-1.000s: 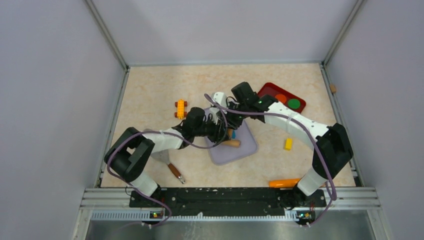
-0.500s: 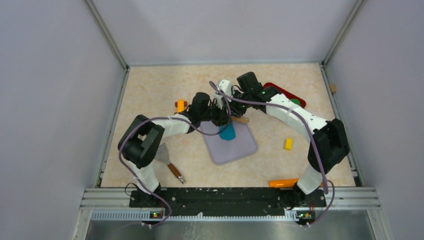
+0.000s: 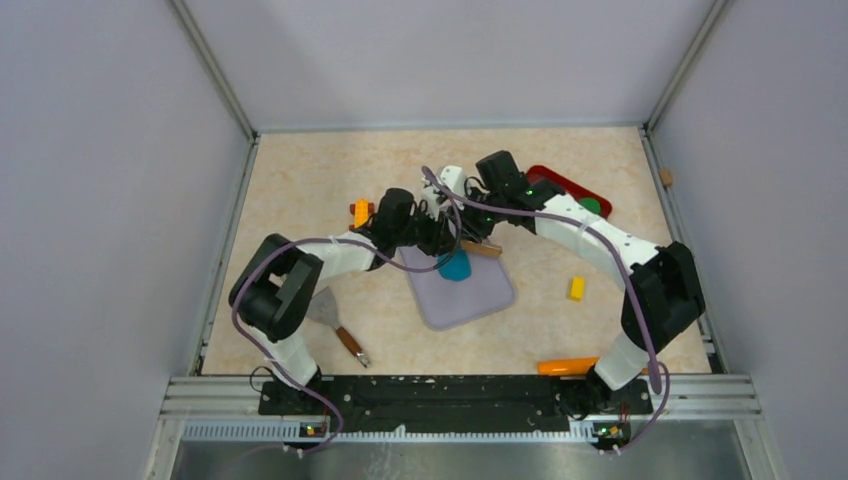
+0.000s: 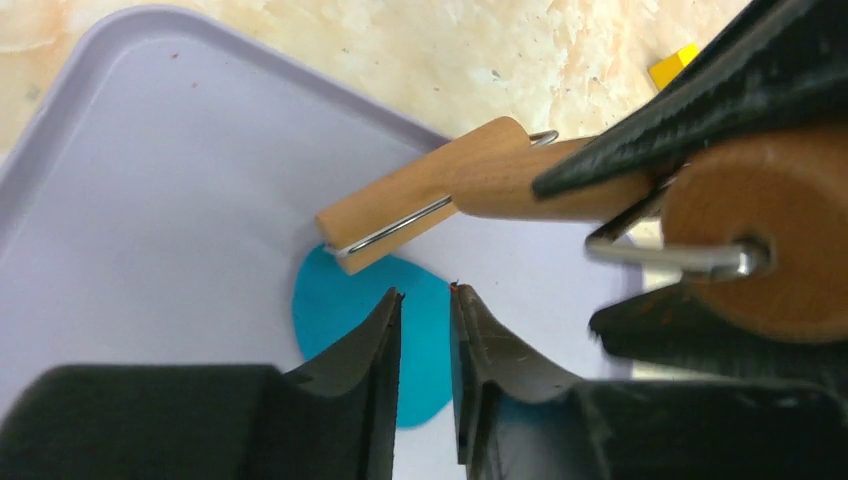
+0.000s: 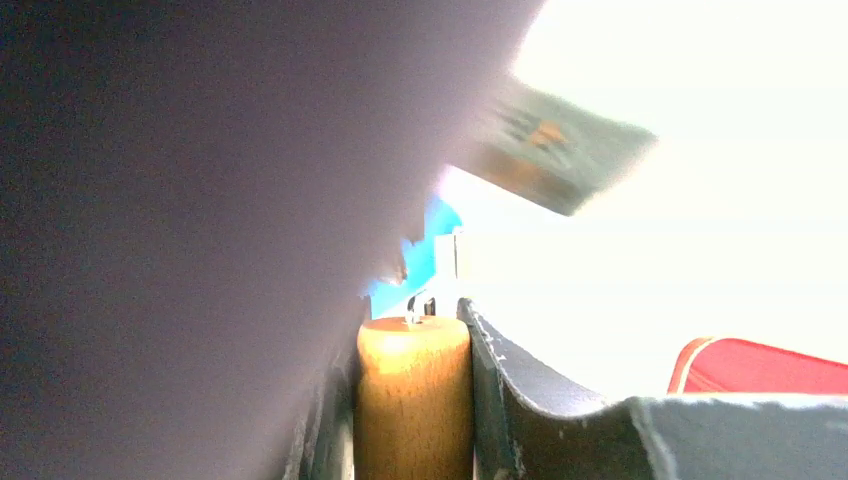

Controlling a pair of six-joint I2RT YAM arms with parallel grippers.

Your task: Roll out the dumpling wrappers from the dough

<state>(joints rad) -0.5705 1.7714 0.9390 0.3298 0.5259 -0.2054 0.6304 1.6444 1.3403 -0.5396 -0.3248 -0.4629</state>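
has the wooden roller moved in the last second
Yes. The wooden roller has gone from the middle of the lavender mat to its far edge, away from the arm bases, uncovering the dough.

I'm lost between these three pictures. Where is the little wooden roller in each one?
Top external: wooden roller mid-picture, at the far edge of the lavender mat.
Left wrist: roller upper middle, running off right.
Right wrist: roller bottom centre, held in the right gripper.
Shared landmark: the teal dough beside it.
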